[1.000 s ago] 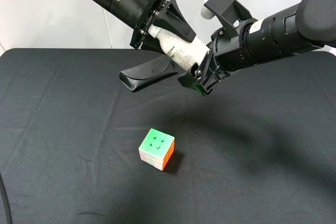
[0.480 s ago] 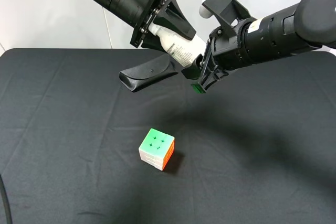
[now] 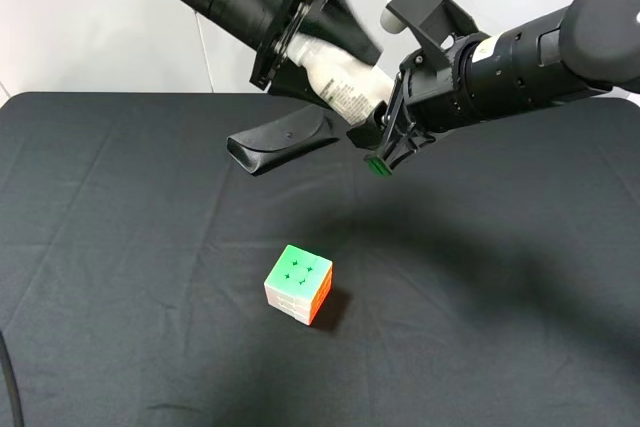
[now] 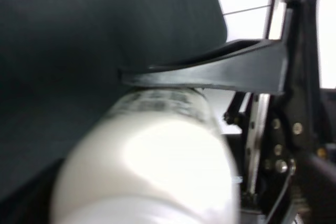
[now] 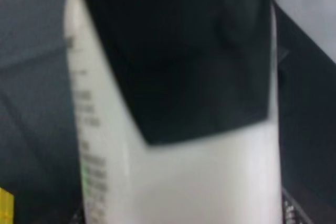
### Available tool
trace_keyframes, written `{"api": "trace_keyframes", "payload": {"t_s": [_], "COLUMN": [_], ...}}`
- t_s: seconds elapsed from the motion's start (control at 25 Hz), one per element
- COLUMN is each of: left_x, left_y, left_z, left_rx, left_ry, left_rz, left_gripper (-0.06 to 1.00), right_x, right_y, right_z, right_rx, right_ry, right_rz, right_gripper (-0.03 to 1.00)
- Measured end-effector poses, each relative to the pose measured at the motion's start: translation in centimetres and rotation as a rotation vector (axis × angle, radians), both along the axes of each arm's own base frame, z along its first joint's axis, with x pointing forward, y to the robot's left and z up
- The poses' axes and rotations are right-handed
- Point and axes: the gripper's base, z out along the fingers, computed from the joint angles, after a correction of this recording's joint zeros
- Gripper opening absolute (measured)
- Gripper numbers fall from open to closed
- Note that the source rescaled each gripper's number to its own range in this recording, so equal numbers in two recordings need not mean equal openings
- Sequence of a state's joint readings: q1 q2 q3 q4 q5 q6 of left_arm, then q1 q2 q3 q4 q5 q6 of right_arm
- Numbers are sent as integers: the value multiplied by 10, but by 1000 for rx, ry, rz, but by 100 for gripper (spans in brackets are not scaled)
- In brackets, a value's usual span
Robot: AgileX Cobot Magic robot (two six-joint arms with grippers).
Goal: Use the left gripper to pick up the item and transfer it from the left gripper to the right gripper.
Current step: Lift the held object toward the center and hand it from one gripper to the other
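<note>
A white bottle (image 3: 340, 82) with small print hangs in the air above the back of the table, between both arms. My right gripper (image 3: 376, 137) is shut on the bottle's lower end; in the right wrist view its dark finger (image 5: 184, 51) lies across the bottle (image 5: 173, 182). My left gripper (image 3: 345, 59) is around the bottle's upper end with its jaws spread; the upper finger (image 3: 345, 22) is blurred and stands off the bottle. In the left wrist view the bottle (image 4: 157, 166) fills the foreground under one black finger (image 4: 210, 72).
A colour cube (image 3: 298, 282) with a green top sits on the black tablecloth (image 3: 120, 247) near the middle front. A black oblong case (image 3: 283, 139) lies on the cloth just below the left arm. A white wall is behind.
My left gripper's upper finger has lifted away from the bottle, showing more of its white body. The right gripper has closed in on the bottle's lower end and holds there.
</note>
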State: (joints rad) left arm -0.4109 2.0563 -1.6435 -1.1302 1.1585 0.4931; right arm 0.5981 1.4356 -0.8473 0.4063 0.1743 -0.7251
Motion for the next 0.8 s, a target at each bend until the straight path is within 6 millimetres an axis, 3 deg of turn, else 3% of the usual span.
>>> {"api": "trace_keyframes", "payload": {"t_s": [0.08, 0.2, 0.56, 0.8], "left_x": [0, 0, 1, 12], "left_y": [0, 0, 2, 18], "left_z": [0, 0, 0, 0], "left_rx": [-1, -1, -2, -3], "left_ry": [0, 0, 0, 0], "left_rz": [0, 0, 5, 50], "left_gripper": [87, 96, 100, 100], "right_x": [0, 1, 1, 1], "right_y": [0, 0, 0, 0], "right_z": [0, -2, -1, -1], "right_rx": [0, -2, -1, -1], "right_ry": [1, 4, 3, 3], "right_rz": [-1, -1, -2, -2], "right_gripper": [10, 10, 10, 10]}}
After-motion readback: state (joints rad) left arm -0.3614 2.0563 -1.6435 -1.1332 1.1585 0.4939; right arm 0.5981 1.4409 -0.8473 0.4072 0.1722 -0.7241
